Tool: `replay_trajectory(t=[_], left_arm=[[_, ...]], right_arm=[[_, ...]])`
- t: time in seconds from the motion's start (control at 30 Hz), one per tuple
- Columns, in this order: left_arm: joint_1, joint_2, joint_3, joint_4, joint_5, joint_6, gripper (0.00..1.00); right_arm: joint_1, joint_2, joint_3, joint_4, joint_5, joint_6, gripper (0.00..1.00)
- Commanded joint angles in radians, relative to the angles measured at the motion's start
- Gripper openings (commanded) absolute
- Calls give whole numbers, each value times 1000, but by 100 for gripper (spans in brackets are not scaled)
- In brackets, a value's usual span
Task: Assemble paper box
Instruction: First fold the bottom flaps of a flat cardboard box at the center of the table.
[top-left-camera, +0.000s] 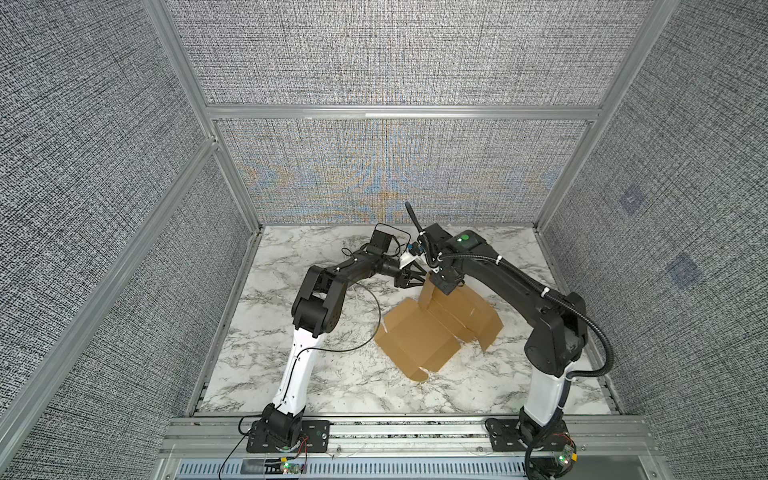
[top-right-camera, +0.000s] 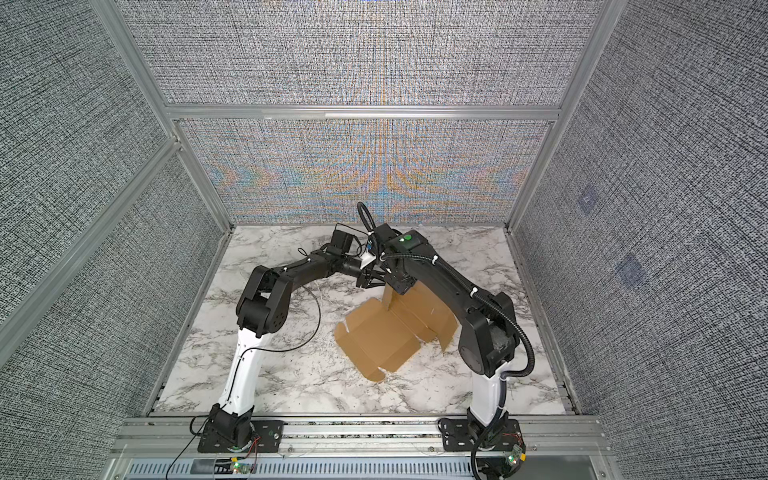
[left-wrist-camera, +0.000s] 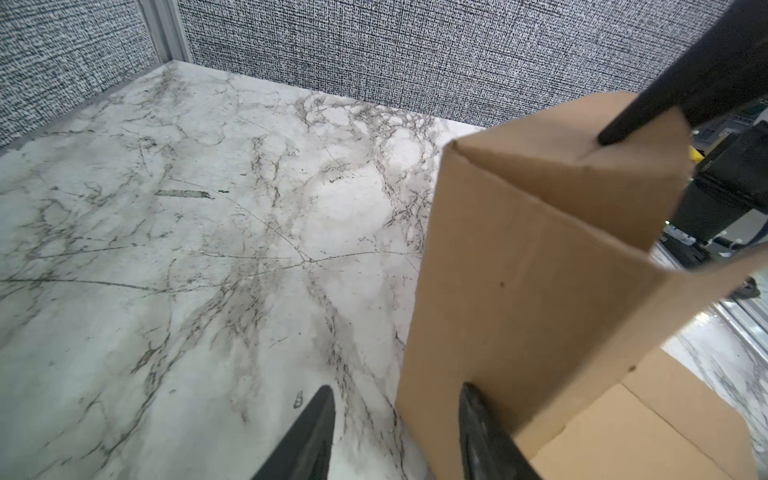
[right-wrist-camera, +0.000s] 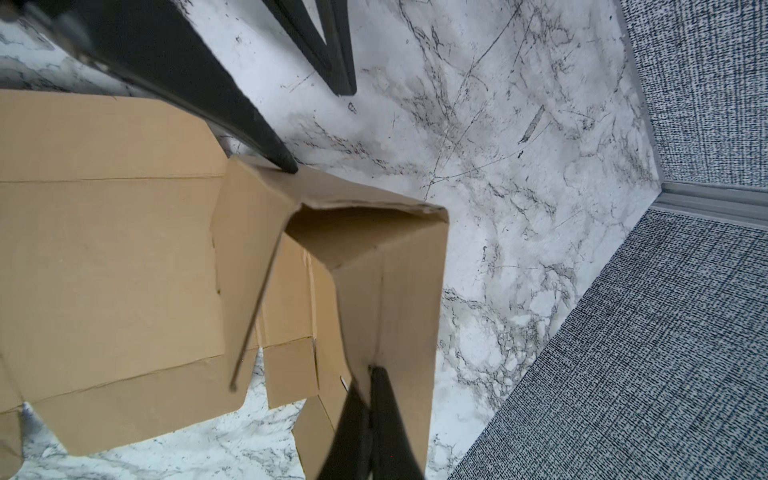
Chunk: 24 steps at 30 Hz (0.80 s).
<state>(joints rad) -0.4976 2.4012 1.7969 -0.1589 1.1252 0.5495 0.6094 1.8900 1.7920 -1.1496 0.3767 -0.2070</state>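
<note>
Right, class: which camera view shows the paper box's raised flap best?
The right wrist view: the raised flap is close, its bend and inner side visible, with the right gripper shut on its edge. The left wrist view shows mainly its outer face; in both top views it is small, its top behind the right gripper.

A: Are the right gripper (right-wrist-camera: 372, 374)'s jaws visible from above?
B: No; in both top views its wrist covers them and the paper box (top-left-camera: 417, 338) flap under them.
A: And beside the left gripper (left-wrist-camera: 397, 388)'s jaws?
B: The box runs off the left wrist view's edge, jaw bases too.
</note>
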Motion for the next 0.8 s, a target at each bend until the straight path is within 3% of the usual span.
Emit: replay_trajectory(t=[0.0,0.5,0.67,0.77], left_arm=[[-3,-16,-11,17,13,15,51],[-10,-62,-104,37,28,56,52],[-18,-49,-73,-19,27,128,55],[-16,-38,-34,-114,38,233,55]], right_arm=[[3,5,-8,-24,-35,9,0],[8,3,-3,-25,-39,12,0],[9,3,-2,-26,-37,9,0],[10,4,-2,-27,-37,10,0]])
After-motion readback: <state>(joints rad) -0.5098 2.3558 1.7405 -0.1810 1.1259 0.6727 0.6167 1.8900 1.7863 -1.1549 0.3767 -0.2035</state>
